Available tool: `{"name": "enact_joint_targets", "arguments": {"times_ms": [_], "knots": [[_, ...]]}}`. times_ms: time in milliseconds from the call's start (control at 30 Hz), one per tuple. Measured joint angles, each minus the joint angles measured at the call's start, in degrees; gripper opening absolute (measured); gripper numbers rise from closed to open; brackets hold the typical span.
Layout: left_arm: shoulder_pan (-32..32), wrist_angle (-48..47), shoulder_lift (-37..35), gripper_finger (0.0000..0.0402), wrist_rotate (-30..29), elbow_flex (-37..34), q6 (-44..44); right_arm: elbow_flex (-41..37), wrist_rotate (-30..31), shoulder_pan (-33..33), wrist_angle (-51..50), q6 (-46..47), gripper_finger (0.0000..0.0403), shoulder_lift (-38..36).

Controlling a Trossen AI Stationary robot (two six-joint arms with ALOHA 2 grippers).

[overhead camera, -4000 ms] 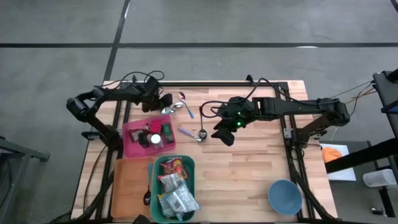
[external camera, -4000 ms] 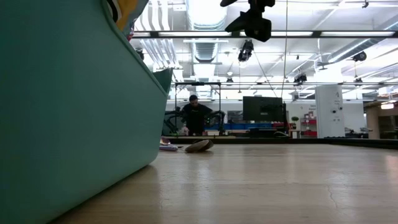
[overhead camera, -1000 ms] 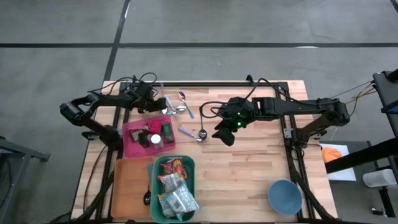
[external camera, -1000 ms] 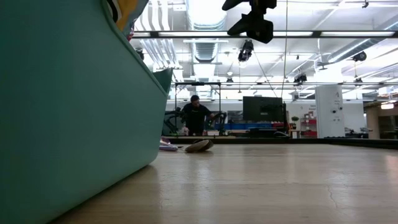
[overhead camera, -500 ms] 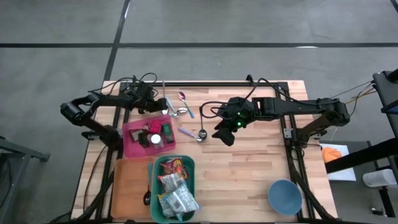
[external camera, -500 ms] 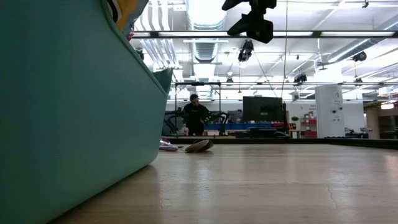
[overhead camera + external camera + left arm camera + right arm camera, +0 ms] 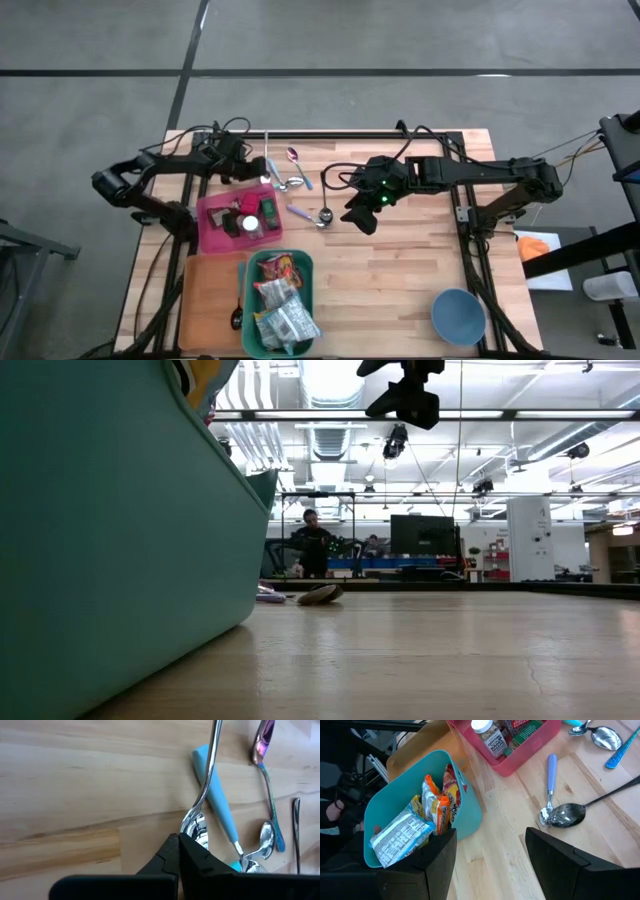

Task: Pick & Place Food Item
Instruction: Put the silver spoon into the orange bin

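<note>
A wooden tabletop (image 7: 400,270) seen from above, with two dark robot arms reaching in from its left and right sides. The left gripper (image 7: 252,166) sits near the far left corner of the tabletop, its fingers (image 7: 172,854) pressed together around the bowl end of a silver spoon (image 7: 205,785), whose handle points toward the far edge. Just beside that spoon lie a spoon with a light blue handle (image 7: 217,807) and a spoon with an iridescent purple bowl (image 7: 265,765). The right gripper (image 7: 362,212) hovers over the middle of the tabletop, its fingers (image 7: 560,860) held moderately apart with nothing between them. Below it rest a spoon with a lavender handle (image 7: 550,782) and a large dark-handled spoon (image 7: 580,807), their bowls touching. A pink tray (image 7: 212,235) holding small jars and packets stands toward the left edge, near the left gripper. The food items, snack packets (image 7: 280,300), sit in a teal bin (image 7: 305,262) at the near edge, left of centre, with an orange board (image 7: 208,300) just beside it. A blue bowl (image 7: 459,315) stands in the near right corner. Beyond the table, a person (image 7: 313,545) stands far back in the room.
</note>
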Motion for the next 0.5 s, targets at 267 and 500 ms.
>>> {"name": "enact_joint_targets", "arguments": {"times_ms": [267, 500], "knots": [[0.0, 0.4, -2.2, 0.0001, -1.1, 0.1, -1.5, 0.0, 0.0, 0.0, 0.0, 0.0, 0.0233, 0.0], [0.0, 1.2, -6.0, 0.0000, -3.4, 0.1, 0.6, 0.0, 0.0, 0.0, 0.0, 0.0, 0.0233, 0.0]]}}
